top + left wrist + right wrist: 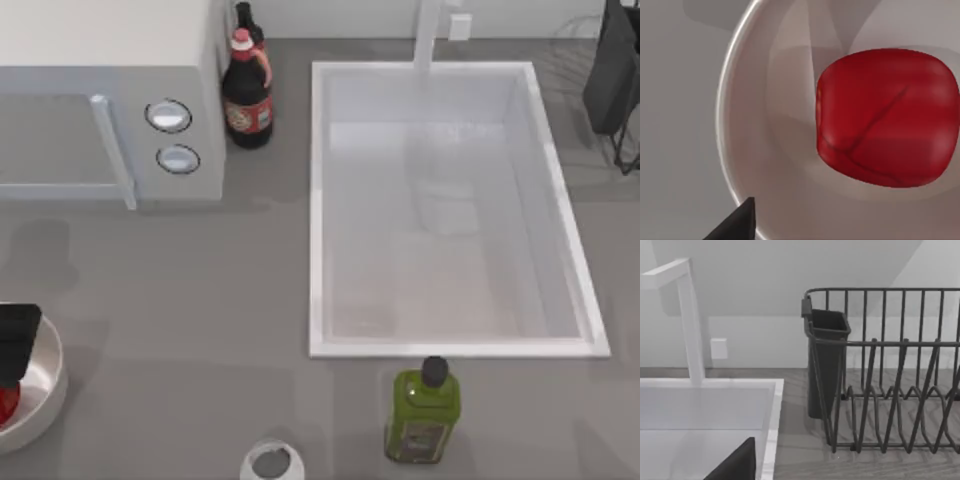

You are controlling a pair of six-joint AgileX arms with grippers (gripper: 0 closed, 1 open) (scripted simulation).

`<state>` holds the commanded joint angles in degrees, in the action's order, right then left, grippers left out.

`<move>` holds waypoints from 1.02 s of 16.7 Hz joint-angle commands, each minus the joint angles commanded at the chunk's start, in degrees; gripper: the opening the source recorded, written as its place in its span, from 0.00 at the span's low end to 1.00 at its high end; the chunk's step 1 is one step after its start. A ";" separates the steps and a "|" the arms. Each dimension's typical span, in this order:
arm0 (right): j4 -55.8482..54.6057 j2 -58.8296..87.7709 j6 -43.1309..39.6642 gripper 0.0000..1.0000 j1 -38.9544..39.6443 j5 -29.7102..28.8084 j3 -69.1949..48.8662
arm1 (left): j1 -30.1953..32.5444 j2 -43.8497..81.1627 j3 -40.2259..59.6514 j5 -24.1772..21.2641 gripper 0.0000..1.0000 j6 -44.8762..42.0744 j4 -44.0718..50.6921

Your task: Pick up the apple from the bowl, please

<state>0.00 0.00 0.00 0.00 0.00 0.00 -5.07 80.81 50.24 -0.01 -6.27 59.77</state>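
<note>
The bright-red apple (pixel 887 117) lies inside the off-white bowl (pixel 730 125). In the top view the bowl (pixel 45 395) sits at the table's front left edge, with a sliver of the apple (pixel 7 404) showing at the frame border. My left gripper (pixel 15 345) hovers over the bowl's far rim, just above the apple and not touching it. One of its dark fingertips (pixel 737 225) shows beside the rim, set wide, so it is open. My right gripper (pixel 612 70) is parked at the front right, open, with one fingertip (pixel 737 465) in view.
A microwave (pixel 110 100) stands at the back left with a dark red-labelled bottle (pixel 247 95) beside it. A white sink (pixel 440 210) with a faucet (pixel 428 35) takes the middle right. A green bottle (pixel 423 412) and a small white-rimmed round object (pixel 271 462) stand in front. A dish rack (pixel 890 390) is at the back right.
</note>
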 joint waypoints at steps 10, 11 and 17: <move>0.00 0.00 0.00 1.00 0.00 0.00 0.00 | -0.45 11.68 -13.55 0.01 1.00 -0.44 -25.80; 0.00 0.00 0.00 1.00 0.00 0.00 0.00 | -0.47 12.01 -13.90 0.01 1.00 -0.45 -26.26; 0.00 0.00 0.00 1.00 0.00 0.00 0.00 | -0.47 12.02 -13.91 0.01 0.77 -0.45 -26.26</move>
<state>0.00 0.00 0.00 0.00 0.00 0.00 -5.53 92.82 36.33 0.00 -6.72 33.51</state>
